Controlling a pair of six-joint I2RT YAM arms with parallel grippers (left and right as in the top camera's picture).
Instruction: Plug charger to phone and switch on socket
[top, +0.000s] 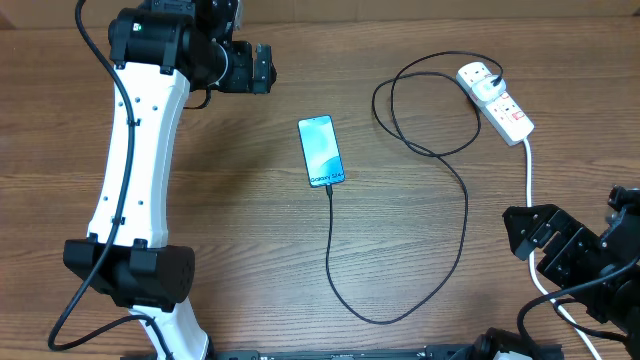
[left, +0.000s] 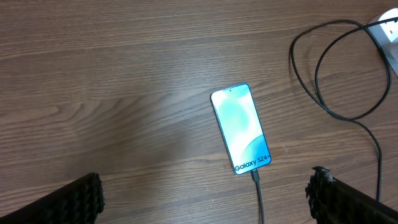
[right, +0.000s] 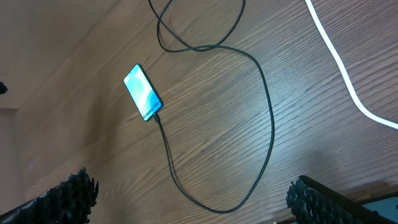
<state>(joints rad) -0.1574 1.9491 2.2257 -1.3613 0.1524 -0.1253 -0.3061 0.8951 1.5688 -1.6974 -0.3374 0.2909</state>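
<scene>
Op: Pads of the left end effector frame the wrist shot, spread wide with nothing between them. Just ahead, the phone lies flat on the table, "Galaxy" end toward the camera.

Eng: And the charger?

Op: Its connector tip sits at the phone's Galaxy end and looks plugged in. Too small to confirm it's fully seated. Cable loops right and up to the plug on the socket.

Eng: So the switch is what's left, I'd guess. Which arm is nearer?

Op: The right end effector, also spread and empty. Socket is well apart from it, up toward the far right of the table. Long axis runs diagonal: plug end far, white cord end pointing back at the right arm. Left sits across the table, beyond the phone.

Eng: Blind spots?

Op: Socket is out of the right wrist view, only the cord shows. Left wrist clips one corner of it. Can't read the switch position from overhead.
</scene>
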